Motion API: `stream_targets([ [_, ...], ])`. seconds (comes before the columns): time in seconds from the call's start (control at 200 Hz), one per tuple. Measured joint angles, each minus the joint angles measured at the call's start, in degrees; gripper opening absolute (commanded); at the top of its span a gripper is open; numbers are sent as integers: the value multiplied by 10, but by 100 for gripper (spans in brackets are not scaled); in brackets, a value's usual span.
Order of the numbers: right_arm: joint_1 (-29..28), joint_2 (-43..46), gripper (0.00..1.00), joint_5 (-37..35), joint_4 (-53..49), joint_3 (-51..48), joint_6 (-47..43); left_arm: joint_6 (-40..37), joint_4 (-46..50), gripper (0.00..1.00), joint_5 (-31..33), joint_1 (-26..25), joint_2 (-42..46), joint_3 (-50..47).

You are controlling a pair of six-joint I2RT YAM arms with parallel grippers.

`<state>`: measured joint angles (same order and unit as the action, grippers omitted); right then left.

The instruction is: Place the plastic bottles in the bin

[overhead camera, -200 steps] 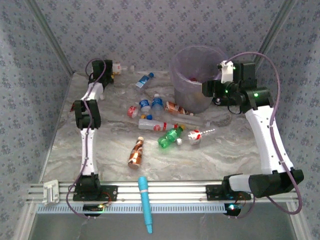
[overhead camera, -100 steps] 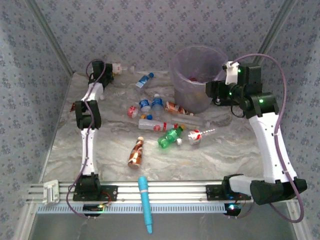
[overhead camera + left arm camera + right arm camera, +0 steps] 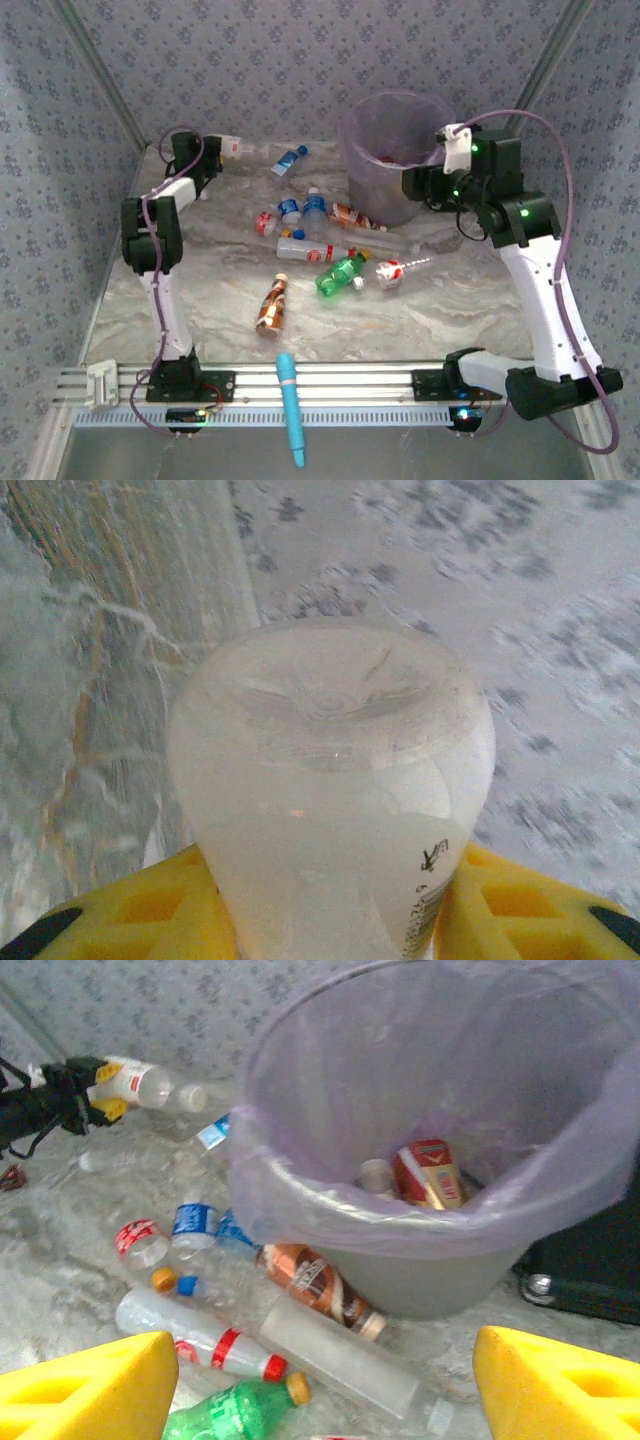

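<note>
My left gripper (image 3: 213, 150) is at the back left corner, shut on a white plastic bottle (image 3: 230, 148). In the left wrist view the bottle's base (image 3: 330, 770) bulges out between the yellow fingers (image 3: 150, 910); the right wrist view has that bottle (image 3: 140, 1082) too. The pale-purple bin (image 3: 352, 135) stands at the back, and a red-and-gold item (image 3: 430, 1170) lies inside. My right gripper (image 3: 414, 183) hangs open beside the bin's right side, nothing between its fingers. Several bottles lie left of and in front of the bin, among them a green one (image 3: 342, 272) and a brown one (image 3: 271, 303).
A long light-blue pen-shaped tool (image 3: 290, 405) lies across the front rail. A flat black box (image 3: 590, 1260) sits to the right of the bin. Patterned walls close in the table on three sides.
The left gripper has closed on the white bottle in the back left corner, and that arm's elbow has swung out to the left. The right arm has risen slightly beside the bin.
</note>
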<state>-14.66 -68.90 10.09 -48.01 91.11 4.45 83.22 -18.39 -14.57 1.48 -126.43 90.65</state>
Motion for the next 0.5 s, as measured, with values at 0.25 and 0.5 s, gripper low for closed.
stream_targets([
  [0.25,-115,-73,79,0,-14,63,-40,-46,-47,32,-48,-10,201,-181],
  [0.5,-199,-190,87,15,-51,144,-94,-200,55,30,-110,-90,410,-258],
])
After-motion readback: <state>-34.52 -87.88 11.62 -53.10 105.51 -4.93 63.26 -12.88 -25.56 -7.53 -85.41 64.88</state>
